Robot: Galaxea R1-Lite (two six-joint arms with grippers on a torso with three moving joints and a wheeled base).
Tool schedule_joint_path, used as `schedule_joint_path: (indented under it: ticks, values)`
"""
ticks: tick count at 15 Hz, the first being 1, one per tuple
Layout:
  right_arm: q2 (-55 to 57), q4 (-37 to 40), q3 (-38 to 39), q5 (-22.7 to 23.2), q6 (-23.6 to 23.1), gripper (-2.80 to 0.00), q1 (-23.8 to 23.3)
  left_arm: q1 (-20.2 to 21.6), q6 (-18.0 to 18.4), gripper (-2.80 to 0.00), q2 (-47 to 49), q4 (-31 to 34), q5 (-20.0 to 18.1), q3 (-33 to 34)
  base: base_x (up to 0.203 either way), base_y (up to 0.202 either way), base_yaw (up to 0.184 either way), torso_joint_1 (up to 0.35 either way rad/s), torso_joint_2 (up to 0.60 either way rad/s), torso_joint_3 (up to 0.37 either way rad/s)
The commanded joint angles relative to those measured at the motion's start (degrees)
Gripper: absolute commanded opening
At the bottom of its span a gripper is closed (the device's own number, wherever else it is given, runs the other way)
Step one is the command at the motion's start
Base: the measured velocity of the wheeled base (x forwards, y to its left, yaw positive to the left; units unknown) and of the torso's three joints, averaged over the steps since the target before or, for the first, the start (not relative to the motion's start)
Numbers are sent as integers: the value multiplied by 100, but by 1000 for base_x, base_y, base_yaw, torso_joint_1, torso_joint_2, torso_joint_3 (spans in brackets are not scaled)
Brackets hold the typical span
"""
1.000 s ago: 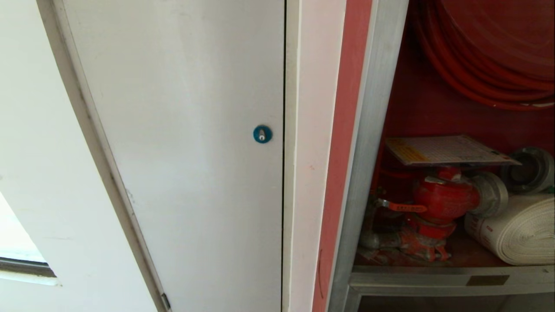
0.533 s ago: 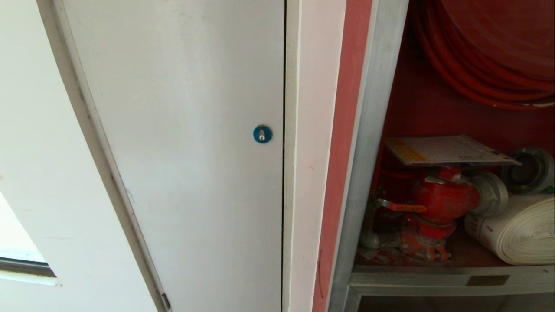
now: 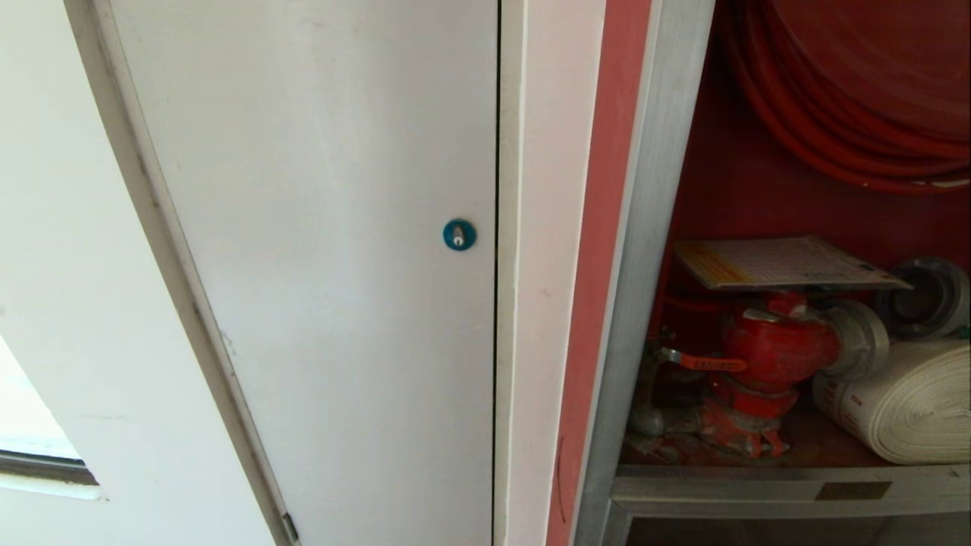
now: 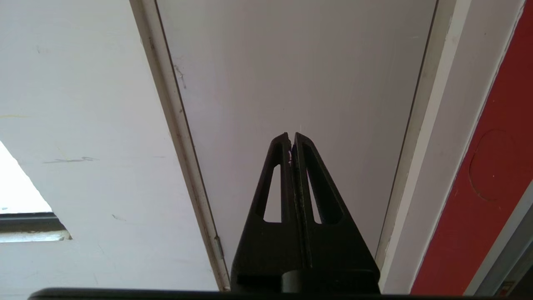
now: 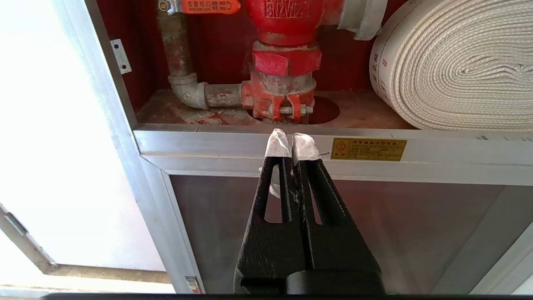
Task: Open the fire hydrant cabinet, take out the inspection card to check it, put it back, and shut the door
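While the fire hydrant cabinet point(image 3: 660, 227) is standing open, the inspection card point(image 3: 785, 263) is lying flat atop the red valve point(image 3: 777, 345). The left gripper point(image 4: 292, 139) and right gripper point(image 5: 291, 143) are both hanging clenched, empty; judging by this, the right is facing the reach up for the card.

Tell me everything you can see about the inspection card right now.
The inspection card is a flat white sheet with a fine printed grid and a yellow strip at one end, its surface looking glossy. It lies roughly level on top of the red valve inside the open fire hydrant cabinet, below the red hose reel. No gripper touches it.
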Motion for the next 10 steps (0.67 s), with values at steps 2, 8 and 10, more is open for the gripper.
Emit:
schedule_joint_path:
  ticks: [2,8,10]
  values:
    - [7,-1,0,1,4,-280,2,0,4,-280,7,-4,-1,158,0,0,0,0,0,0]
    - [7,-1,0,1,2,-280,2,0,4,-280,7,-4,-1,158,0,0,0,0,0,0]
    - [7,-1,0,1,5,-280,2,0,4,-280,7,-4,-1,158,0,0,0,0,0,0]
